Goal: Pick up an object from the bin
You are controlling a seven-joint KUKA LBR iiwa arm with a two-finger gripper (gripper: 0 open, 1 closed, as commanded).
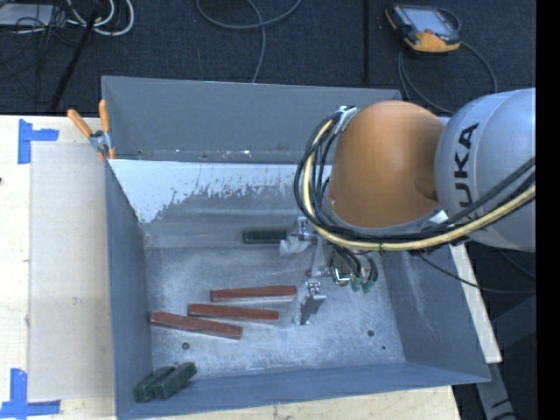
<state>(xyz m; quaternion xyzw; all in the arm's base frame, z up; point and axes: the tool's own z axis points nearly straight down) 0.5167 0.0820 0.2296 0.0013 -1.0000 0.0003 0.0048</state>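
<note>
**Grey bin, three brown sticks, hand at their right ends**

Grey metal walls slope down to the flat floor of the bin [262, 138], and few things lie loose on it. The arm [490, 173] comes in from the right. Its orange cover [381, 164] and a loop of black and yellow cables [306, 191] hang over the right half of the bin and hide the floor beneath them.

The hand [308, 307] points down below the cover, low over the middle of the floor. Whether it is open or closed cannot be told from this angle, and nothing can be seen gripped in it.

Nearest to it are two flat reddish-brown sticks lying almost level, one above the other. The upper stick [252, 294] ends just beside the hand, on its left. The middle stick [232, 311] also runs up close to the hand with its right end. Whether the hand touches either one cannot be made out.

A lower stick [194, 325] of the same colour lies further left and towards the front, slightly tilted and apart from the hand.

A short dark green bar [262, 235] lies at the foot of the back wall, left of the wrist. Two dark green pieces [164, 381] sit together in the front left corner, well apart from everything else. Nothing lies on top of the sticks.
</note>
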